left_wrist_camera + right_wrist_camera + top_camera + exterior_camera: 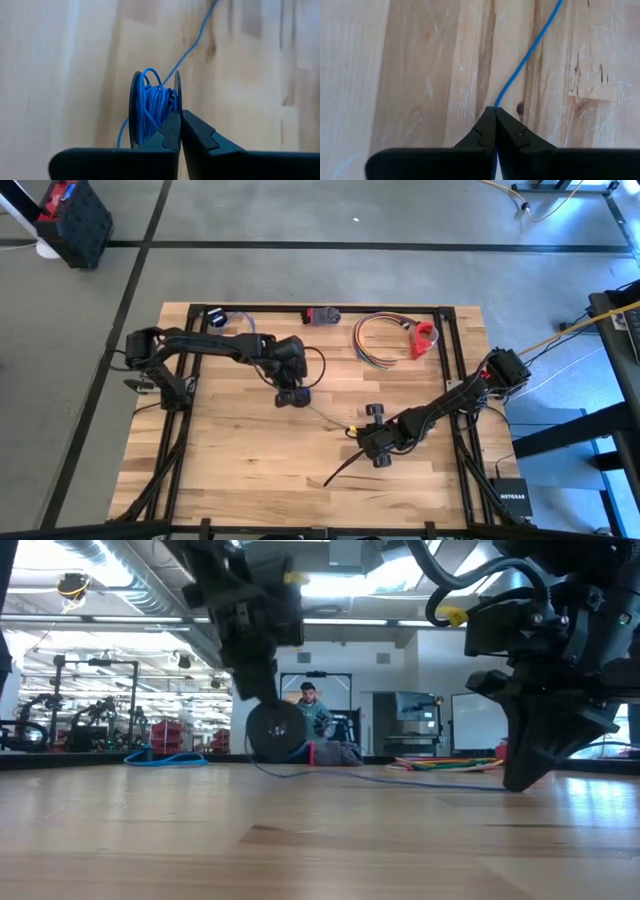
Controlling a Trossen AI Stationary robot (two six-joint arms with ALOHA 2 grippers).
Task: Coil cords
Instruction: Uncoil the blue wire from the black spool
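The left gripper [177, 131] has its fingers pinched together on one flange of a small black spool [155, 110], which is held up clear of the wooden table [240, 460] just left of centre in the overhead picture. Blue wire [150, 107] is wound loosely round the spool's core, a few turns bulging out of line. From there the thin strand runs down and to the right across the boards to the right gripper [495, 116], whose fingers are closed tight on the wire [530, 47] right at their tips, low and right of centre in the overhead picture.

Further out, a bundle of coloured cables [375, 340] with a red clip [424, 338] lies in the upper right of the table. A small red and dark object [322, 314] sits at the top edge, another small dark item [217, 319] at the upper left. Nothing lies across the stretch of wire between the two grippers. Beyond the table, at table height, a person [312, 705] sits in the room.
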